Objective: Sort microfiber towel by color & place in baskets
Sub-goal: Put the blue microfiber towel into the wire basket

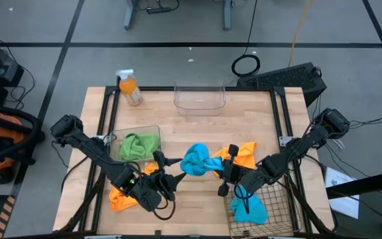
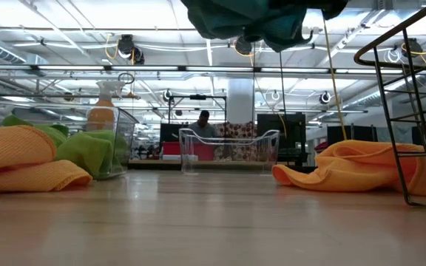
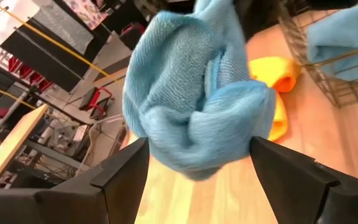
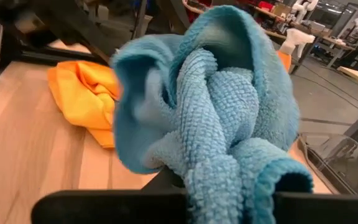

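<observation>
High view: a blue towel (image 1: 199, 160) hung above mid-table between both arms. Left gripper (image 1: 170, 178) stood spread beside it, released; right gripper (image 1: 225, 174) clenched it. Another blue towel (image 1: 249, 207) lay in the wire basket (image 1: 280, 199).

You get even overhead light from ceiling strips (image 2: 198, 70); soft shadows on the table (image 1: 197, 126). Blue towel (image 4: 229, 124) blurs close to wrist cameras.

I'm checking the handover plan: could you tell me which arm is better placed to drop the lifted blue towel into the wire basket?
The right arm. Its gripper is shut on the blue towel and is beside the wire basket, which already holds another blue cloth. The left gripper is open and farther off.
</observation>
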`<act>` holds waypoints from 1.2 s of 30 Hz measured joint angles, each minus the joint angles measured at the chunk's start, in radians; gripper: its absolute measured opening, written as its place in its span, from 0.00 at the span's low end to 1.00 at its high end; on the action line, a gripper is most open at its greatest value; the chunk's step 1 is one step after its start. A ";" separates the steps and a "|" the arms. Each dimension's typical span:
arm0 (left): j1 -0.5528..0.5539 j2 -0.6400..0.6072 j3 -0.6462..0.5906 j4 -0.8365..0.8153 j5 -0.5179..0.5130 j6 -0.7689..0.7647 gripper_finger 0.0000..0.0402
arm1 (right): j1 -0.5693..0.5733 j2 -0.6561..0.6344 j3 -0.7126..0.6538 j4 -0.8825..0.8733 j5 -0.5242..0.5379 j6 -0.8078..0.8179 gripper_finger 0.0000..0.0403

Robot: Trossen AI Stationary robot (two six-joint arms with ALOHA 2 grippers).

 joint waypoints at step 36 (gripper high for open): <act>0.088 0.033 -0.011 0.094 0.213 0.001 0.71 | 0.000 0.000 0.000 0.044 0.054 -0.015 0.02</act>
